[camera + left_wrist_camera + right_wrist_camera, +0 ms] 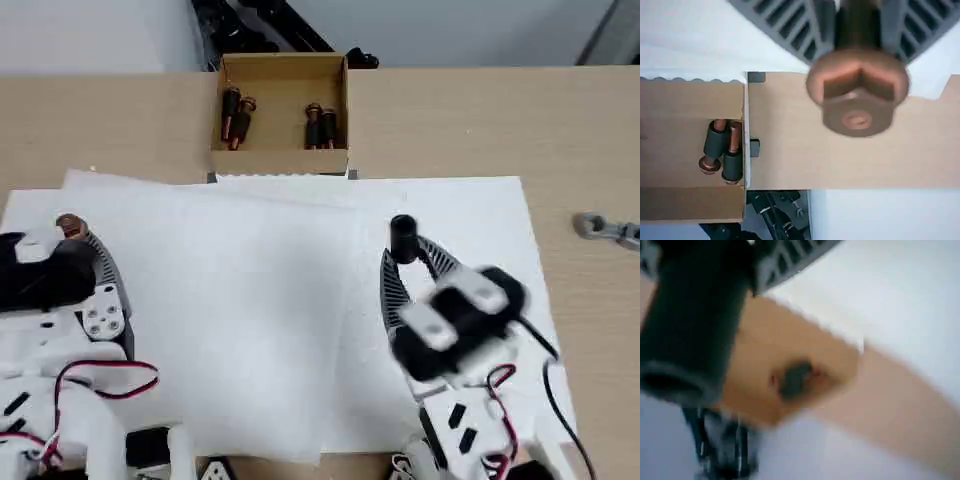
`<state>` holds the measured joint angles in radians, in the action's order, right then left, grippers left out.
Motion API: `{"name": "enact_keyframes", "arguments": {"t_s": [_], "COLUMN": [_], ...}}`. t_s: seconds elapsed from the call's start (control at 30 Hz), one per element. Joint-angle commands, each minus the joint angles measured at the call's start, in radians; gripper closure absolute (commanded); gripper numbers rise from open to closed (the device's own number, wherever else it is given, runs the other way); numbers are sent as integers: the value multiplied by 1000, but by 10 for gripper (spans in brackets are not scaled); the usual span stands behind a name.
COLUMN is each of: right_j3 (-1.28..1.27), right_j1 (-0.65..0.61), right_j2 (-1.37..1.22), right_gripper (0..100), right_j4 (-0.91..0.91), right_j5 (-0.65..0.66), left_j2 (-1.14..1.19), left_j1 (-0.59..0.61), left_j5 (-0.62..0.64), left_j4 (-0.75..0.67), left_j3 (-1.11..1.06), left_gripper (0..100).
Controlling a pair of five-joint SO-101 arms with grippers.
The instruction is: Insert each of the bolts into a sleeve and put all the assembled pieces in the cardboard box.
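Copper bolt (857,95), black sleeve (403,236), brown cardboard box (280,161) (sheet (250,300): white).

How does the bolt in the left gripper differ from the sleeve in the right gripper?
The bolt is copper; the sleeve is black. The bolt has a wide hexagonal head; the sleeve is a plain tube with an open end. Both are held, by the left gripper and right gripper, outside the box.

From my console, the right wrist feed smears the sleeve (690,330) and the cardboard box (835,360) so I can't read the dark blob (795,377) inside it, while overhead the metal piece (600,228) at 3 o'clock runs off the picture's edge.
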<state>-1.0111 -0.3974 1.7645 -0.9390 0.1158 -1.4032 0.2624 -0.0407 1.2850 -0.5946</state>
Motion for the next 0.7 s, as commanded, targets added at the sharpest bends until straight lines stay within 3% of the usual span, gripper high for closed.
{"name": "enact_keyframes", "arguments": {"t_s": [0.0,0.1,0.33,0.67], "right_j3": [-140,-227,-377,-446], "right_j1": [-2,-16,-205,-223], "right_j2": [53,30,-42,-101], "right_gripper": [995,995,995,995], "right_j4": [142,246,440,506], "right_j5": [-112,-184,-221,-218], "left_j2": [3,3,20,158], "left_j1": [-6,-8,-58,-511], "left_j5": [5,6,89,135], "left_j4": [-57,-87,-261,-382], "left_j3": [-21,-50,-119,-96], "left_gripper": [994,994,994,994]}}
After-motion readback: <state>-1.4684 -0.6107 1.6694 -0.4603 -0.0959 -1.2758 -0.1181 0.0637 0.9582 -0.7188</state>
